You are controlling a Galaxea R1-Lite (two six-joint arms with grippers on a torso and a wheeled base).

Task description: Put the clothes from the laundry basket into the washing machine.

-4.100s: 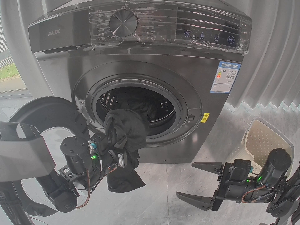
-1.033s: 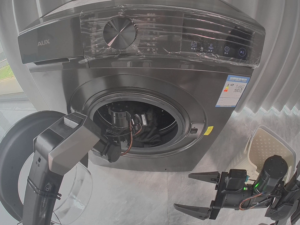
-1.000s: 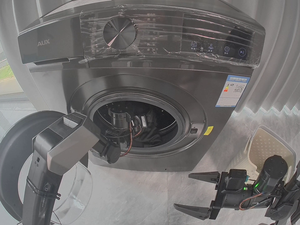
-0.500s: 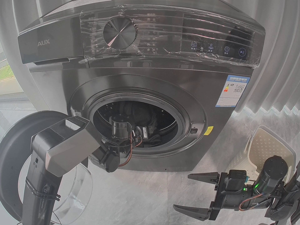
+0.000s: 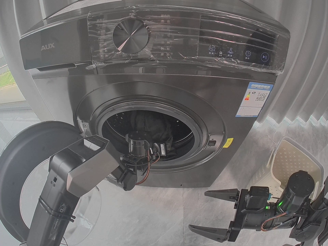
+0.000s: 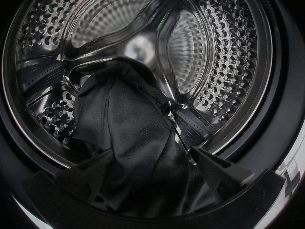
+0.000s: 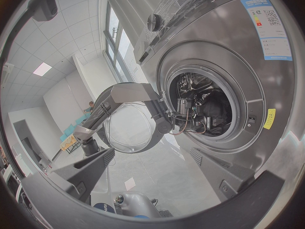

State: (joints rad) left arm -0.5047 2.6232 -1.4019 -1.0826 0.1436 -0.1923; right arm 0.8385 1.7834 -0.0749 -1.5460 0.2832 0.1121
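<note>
Grey floor [image 5: 160,216] fronts the washing machine [image 5: 171,76]. Inside its drum [image 6: 235,48] lies the black garment [image 6: 130,128], which looks soft, light and floppy; pinch a raised fold. Left hand [image 6: 151,151] spread astride it; right hand [image 5: 199,209] spread, near the laundry basket [image 5: 290,152].

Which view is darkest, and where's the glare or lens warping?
Left wrist view is darkest: black garment and left claw merge in shadow, drum back glints. Right wrist view warps the washing machine fisheye-style. Head view: glare on the plastic wrap.
</note>
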